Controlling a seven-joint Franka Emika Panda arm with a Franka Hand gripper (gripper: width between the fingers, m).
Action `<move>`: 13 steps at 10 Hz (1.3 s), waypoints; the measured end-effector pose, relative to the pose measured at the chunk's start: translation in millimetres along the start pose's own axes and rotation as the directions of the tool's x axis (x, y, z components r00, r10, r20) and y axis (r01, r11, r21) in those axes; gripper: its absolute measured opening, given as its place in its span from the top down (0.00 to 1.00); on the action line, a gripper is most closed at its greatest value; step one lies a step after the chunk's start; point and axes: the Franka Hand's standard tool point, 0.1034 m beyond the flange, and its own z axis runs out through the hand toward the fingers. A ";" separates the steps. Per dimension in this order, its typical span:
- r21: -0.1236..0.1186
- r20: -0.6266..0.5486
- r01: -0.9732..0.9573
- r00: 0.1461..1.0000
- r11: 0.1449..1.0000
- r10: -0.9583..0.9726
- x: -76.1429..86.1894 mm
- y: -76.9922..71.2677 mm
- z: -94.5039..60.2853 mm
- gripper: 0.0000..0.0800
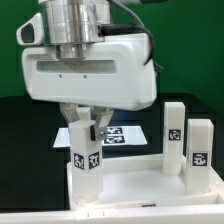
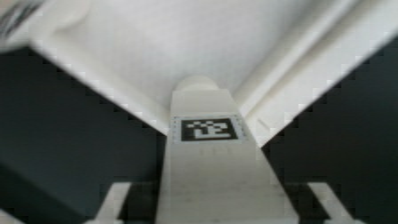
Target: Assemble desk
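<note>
The white desk tabletop (image 1: pixel 150 190) lies flat at the front. A white leg (image 1: pixel 87 165) with black-and-white tags stands upright at its corner on the exterior view's left. My gripper (image 1: pixel 87 123) hangs straight over this leg, with its fingers straddling the leg's top. In the wrist view the leg (image 2: pixel 214 150) runs between the two fingers (image 2: pixel 125 205). The jaws are partly closed and hold the leg's top. The tabletop's rim (image 2: pixel 294 70) shows beyond the leg.
Two more white tagged legs (image 1: pixel 175 133) (image 1: pixel 200 152) stand upright at the tabletop's side on the exterior view's right. The marker board (image 1: pixel 122 135) lies on the black table behind the tabletop. A green wall closes the back.
</note>
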 end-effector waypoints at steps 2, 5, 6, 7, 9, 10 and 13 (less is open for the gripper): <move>0.025 0.037 -0.351 0.936 0.936 0.350 2.1 2.2 0.1 0.64; 0.027 0.051 -0.424 0.905 0.905 0.423 1.9 2.3 0.6 0.64; 0.030 0.048 -0.361 0.932 0.932 0.359 1.8 2.7 1.1 0.64; 0.039 0.041 -0.197 0.980 0.980 0.196 2.8 4.9 2.1 0.41; 0.047 0.021 0.147 0.989 0.988 -0.148 6.1 8.4 0.7 0.27; 0.045 0.019 0.258 0.966 0.965 -0.259 4.2 8.2 1.7 0.20; 0.046 0.011 0.411 0.911 0.911 -0.412 5.6 9.4 1.9 0.19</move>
